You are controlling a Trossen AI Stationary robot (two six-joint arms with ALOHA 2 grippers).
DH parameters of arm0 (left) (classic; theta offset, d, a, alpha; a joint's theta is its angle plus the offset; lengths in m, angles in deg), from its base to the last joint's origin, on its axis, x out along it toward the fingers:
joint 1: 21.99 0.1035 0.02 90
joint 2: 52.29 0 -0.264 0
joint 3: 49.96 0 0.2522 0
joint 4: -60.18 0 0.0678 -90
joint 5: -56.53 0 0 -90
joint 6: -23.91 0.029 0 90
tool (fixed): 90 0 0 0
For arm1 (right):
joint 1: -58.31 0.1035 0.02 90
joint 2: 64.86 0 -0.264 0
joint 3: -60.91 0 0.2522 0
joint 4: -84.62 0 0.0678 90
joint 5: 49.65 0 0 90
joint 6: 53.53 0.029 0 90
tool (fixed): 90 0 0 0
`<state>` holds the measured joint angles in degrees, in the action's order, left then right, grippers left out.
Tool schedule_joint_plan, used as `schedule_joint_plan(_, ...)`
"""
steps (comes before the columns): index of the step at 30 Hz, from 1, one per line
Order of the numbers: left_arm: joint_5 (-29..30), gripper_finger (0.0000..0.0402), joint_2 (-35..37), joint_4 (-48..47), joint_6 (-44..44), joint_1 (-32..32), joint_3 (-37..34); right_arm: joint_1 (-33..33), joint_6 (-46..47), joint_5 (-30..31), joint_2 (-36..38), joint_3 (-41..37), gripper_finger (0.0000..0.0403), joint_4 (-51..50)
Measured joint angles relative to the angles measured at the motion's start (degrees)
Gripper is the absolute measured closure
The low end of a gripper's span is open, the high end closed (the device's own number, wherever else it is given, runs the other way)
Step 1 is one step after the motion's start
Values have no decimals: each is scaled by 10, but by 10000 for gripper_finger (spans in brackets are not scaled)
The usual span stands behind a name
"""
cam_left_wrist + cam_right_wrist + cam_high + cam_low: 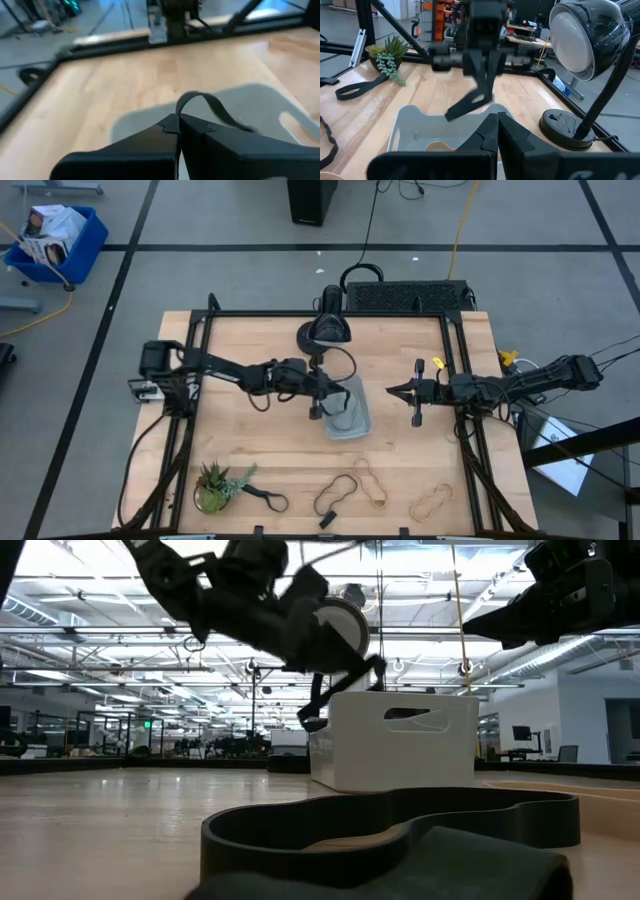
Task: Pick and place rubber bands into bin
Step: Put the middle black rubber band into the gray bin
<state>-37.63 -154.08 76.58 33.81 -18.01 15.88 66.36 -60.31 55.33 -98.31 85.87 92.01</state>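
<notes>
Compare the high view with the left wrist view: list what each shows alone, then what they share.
Only the high view: the right gripper waiting beside the bin, the plant, the lamp, and loose rubber bands near the front edge. Only the left wrist view: a close look at the black band pinched in shut fingers. Shared: the left gripper, the black band, the pale grey bin, the table.

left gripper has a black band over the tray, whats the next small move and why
Probably open the fingers. The left gripper is shut on a black rubber band that hangs just over the pale grey tray, so letting go should drop it in. The right gripper waits shut beside the tray.
</notes>
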Motion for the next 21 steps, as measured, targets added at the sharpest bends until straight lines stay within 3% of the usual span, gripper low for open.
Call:
schedule_joint_plan(8,-19,392,-51,1,8,2,17,0,-1,0,0,0,403,0)
schedule_joint_plan(21,-46,397,-60,2,53,-20,21,0,-1,1,0,0,403,4)
